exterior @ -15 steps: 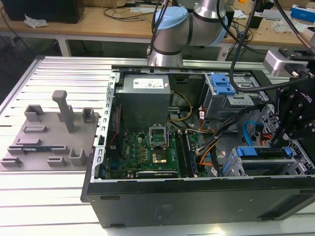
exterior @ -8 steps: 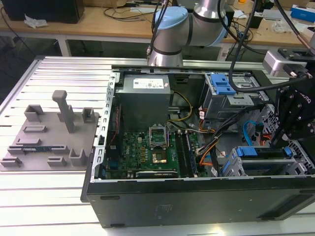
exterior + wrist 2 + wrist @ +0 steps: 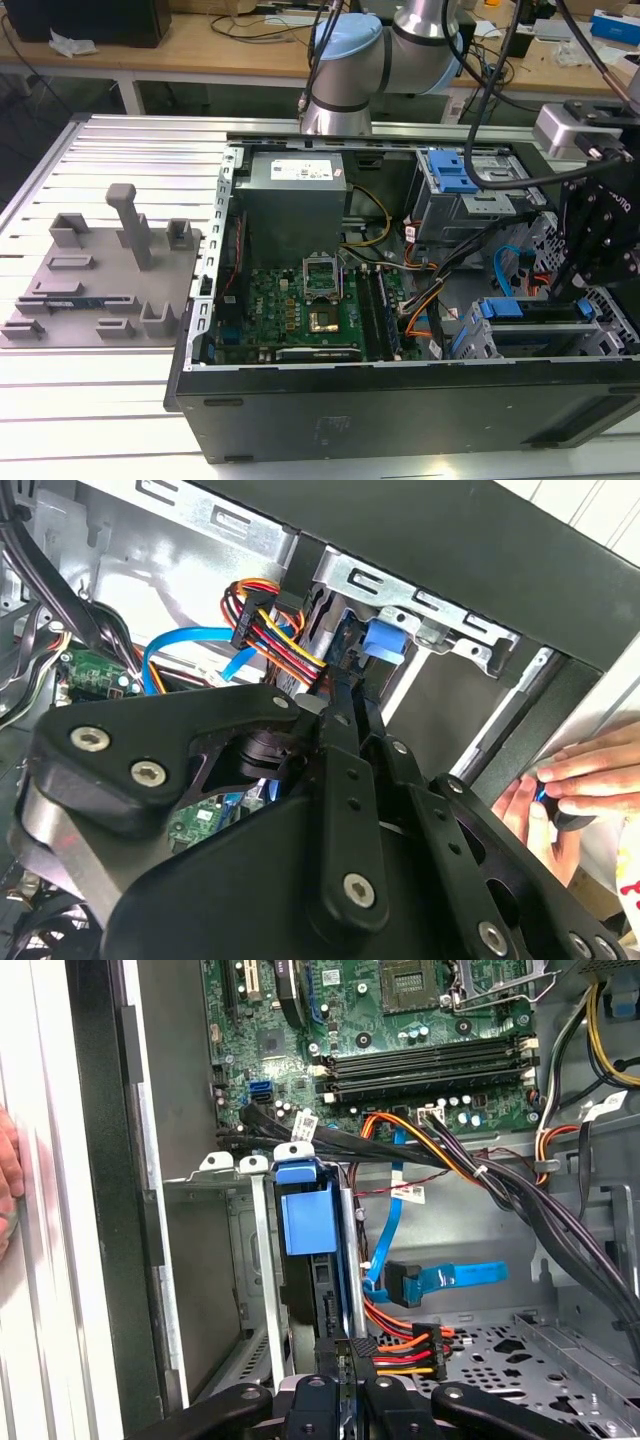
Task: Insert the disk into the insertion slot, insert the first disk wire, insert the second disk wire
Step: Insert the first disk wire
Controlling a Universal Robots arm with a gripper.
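Starting at the end effector point(image 3: 348, 1352), its two black fingers are pulled close together. They seem to pinch the very end of the first disk wire point(image 3: 405, 1346), the orange, red and black bunch. I cannot see the little plug at the tips well, so that part is my best guess. The tips are right up against the back edge of the disk point(image 3: 305, 1215). The disk, with its bright blue frame, already sits inside the insertion slot point(image 3: 205, 1250), the grey metal cage with holes in it. In the exterior view this cage is at about 4 o'clock from the green board point(image 3: 300, 300), near a corner of the big black computer case point(image 3: 400, 410). So the first job looks done. The first disk wire looks like the job in hand now, and I cannot tell if its plug is pushed in. The last job is not done. The second disk wire point(image 3: 455, 1274), the flat light-blue one, hangs free just beside the disk, and its dark plug is not touching the disk. Further out, at about 1 o'clock from the green board in the exterior view, is another grey bay point(image 3: 455, 175) with a blue plate on it. A person's hand point(image 3: 575, 780) is close to the outside of the case. The case lies on a table point(image 3: 100, 420) of silver slats, with a grey holder point(image 3: 100, 280) at about 9 o'clock from the case.
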